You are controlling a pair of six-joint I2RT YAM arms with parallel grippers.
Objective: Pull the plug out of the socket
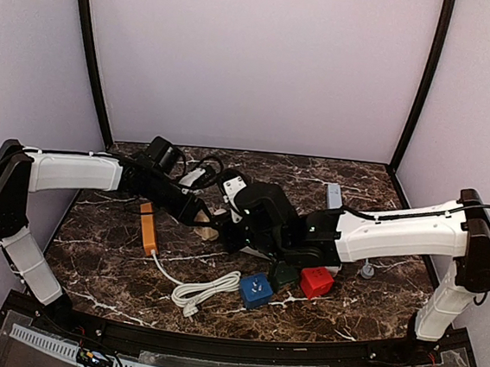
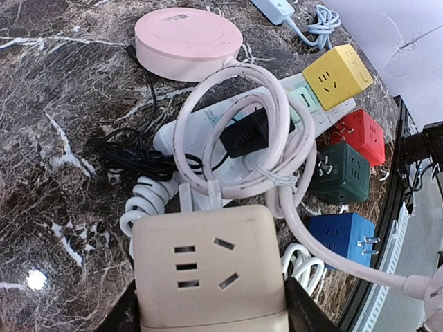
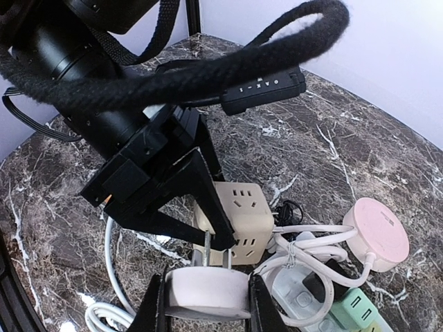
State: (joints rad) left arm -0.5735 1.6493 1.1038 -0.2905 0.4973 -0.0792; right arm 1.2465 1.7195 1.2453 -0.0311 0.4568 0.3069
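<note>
A beige cube socket (image 2: 208,266) sits between the black fingers of my left gripper (image 2: 211,315), which is shut on it, slotted face towards the camera. My right gripper (image 3: 206,299) is shut on a round white plug (image 3: 208,290). The plug's two metal prongs (image 3: 208,250) stand bare between it and the socket (image 3: 242,207), with their tips clear of the cube. A black left finger (image 3: 197,190) crosses behind them, so I can tell that the tips are clear. From above, both grippers meet at mid-table around the socket (image 1: 208,230).
Beside the socket lie a white power strip (image 2: 208,142) with a black plug (image 2: 246,135), looped pale cable (image 2: 277,104), a pink disc (image 2: 185,41), and yellow (image 2: 337,75), red (image 2: 360,135), green (image 2: 339,171) and blue (image 2: 342,238) cubes. An orange strip (image 1: 148,228) lies left.
</note>
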